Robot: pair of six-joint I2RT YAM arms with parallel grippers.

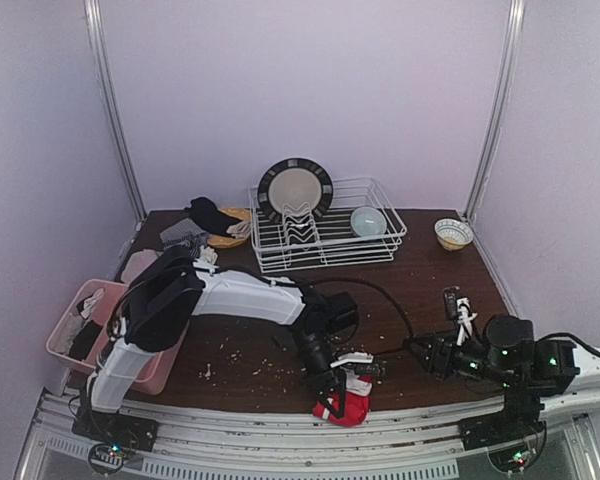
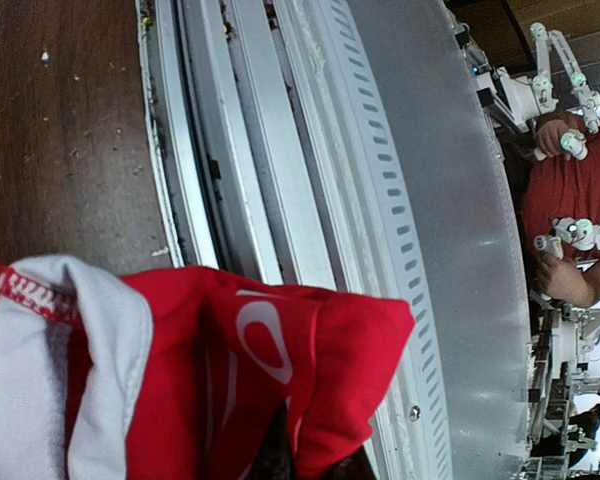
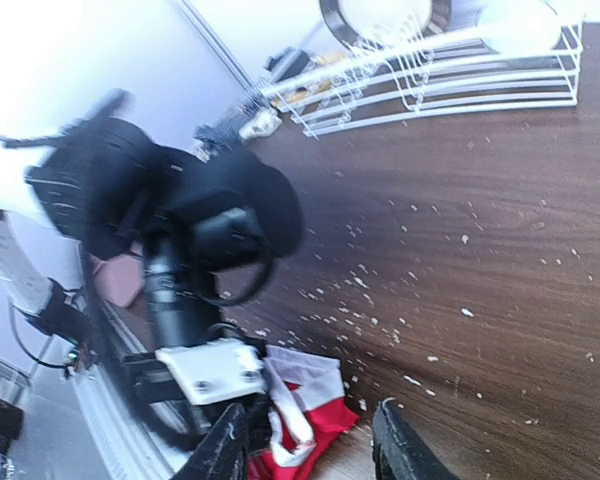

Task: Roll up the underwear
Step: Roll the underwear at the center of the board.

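The red underwear (image 1: pixel 351 403) with a white waistband hangs bunched at the table's near edge. My left gripper (image 1: pixel 342 390) is shut on it; in the left wrist view the red cloth (image 2: pixel 280 370) fills the lower frame and covers the fingers. The right wrist view shows the same briefs (image 3: pixel 305 415) beside the left gripper's white mount. My right gripper (image 1: pixel 428 357) is open and empty to the right of the briefs, its fingers (image 3: pixel 398 448) spread above the wood. Other underwear, dark and striped pieces (image 1: pixel 195 228), lies at the back left.
A pink tray (image 1: pixel 70 345) with cloth in it sits at the left edge. A white dish rack (image 1: pixel 325 235) holding a plate and a bowl stands at the back. A small bowl (image 1: pixel 452 233) is back right. Crumbs dot the wood.
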